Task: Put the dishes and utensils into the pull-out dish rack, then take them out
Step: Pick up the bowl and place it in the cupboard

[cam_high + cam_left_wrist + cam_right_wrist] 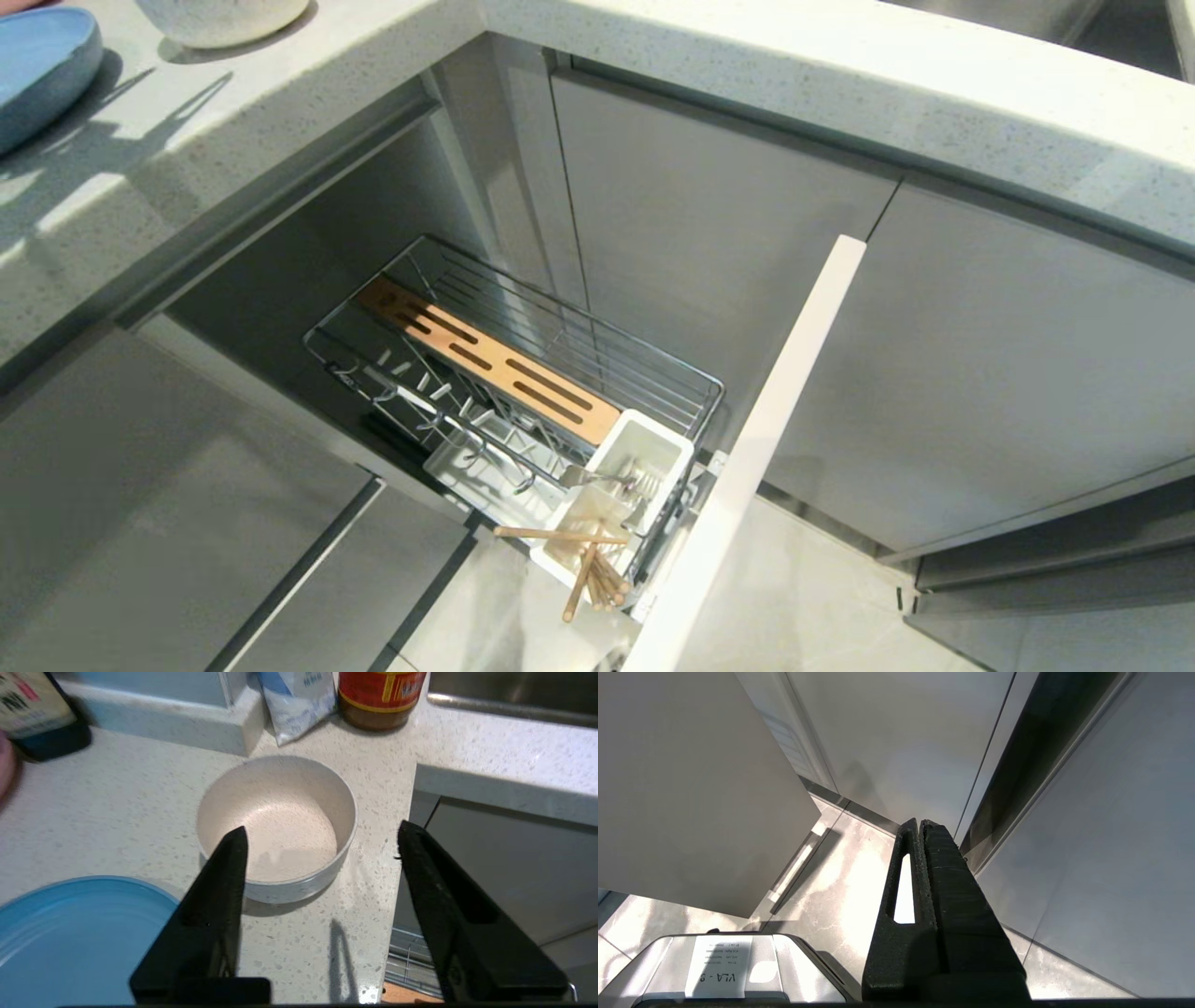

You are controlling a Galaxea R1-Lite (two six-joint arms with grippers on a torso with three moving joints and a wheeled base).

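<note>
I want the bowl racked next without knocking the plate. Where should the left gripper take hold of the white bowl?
Probably the near rim of the white bowl, from above: it stands upright and empty on the counter, so one finger can go inside its low straight wall, one outside. The open left gripper is still on its way there, apart from the blue plate.
</note>
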